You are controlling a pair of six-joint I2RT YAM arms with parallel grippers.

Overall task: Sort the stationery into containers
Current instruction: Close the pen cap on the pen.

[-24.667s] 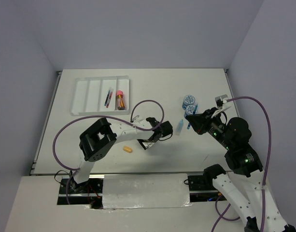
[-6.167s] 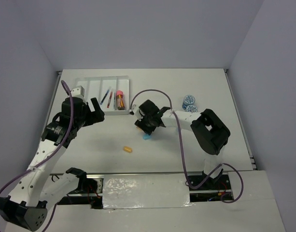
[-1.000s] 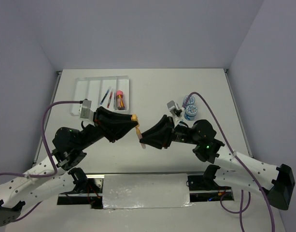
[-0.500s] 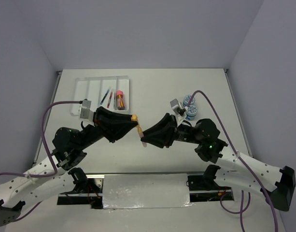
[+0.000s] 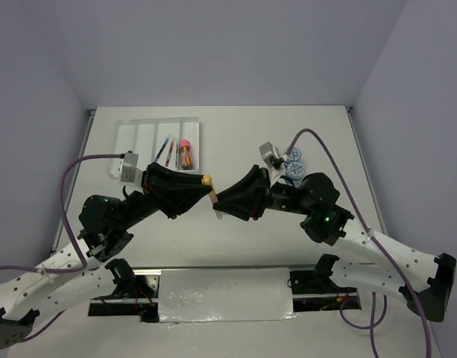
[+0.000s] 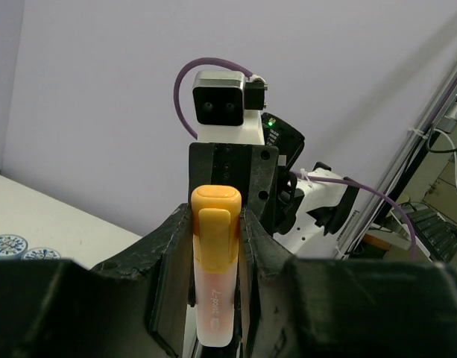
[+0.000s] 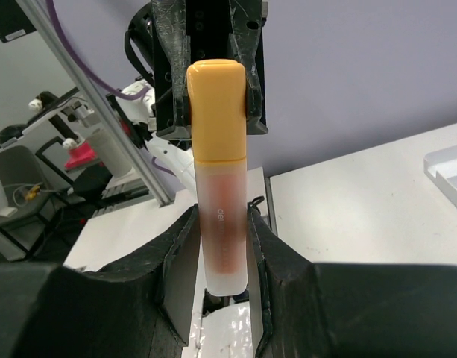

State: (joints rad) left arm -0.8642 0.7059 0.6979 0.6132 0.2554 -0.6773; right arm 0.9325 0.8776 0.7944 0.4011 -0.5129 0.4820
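Observation:
An orange-capped highlighter [image 5: 213, 198] with a pale translucent body hangs in the air between both grippers, above the table's middle. My left gripper [image 5: 206, 184] is shut on its cap end; the left wrist view shows the highlighter [image 6: 215, 276] pressed between my two fingers. My right gripper [image 5: 220, 209] is shut on its body, and the right wrist view shows the body [image 7: 222, 239] between my fingers with the left gripper on the cap behind. The white four-compartment tray [image 5: 131, 145] at the back left holds thin pens [image 5: 168, 150] and a pink-capped orange piece [image 5: 185, 152].
Two round blue-lidded tubs [image 5: 294, 163] stand right of centre, partly behind the right arm's cable; they also show in the left wrist view [image 6: 19, 247]. A corner of the tray [image 7: 450, 168] shows at the right edge of the right wrist view.
The right arm's wrist has shifted slightly toward the back. The highlighter stays held between both grippers in almost the same spot.

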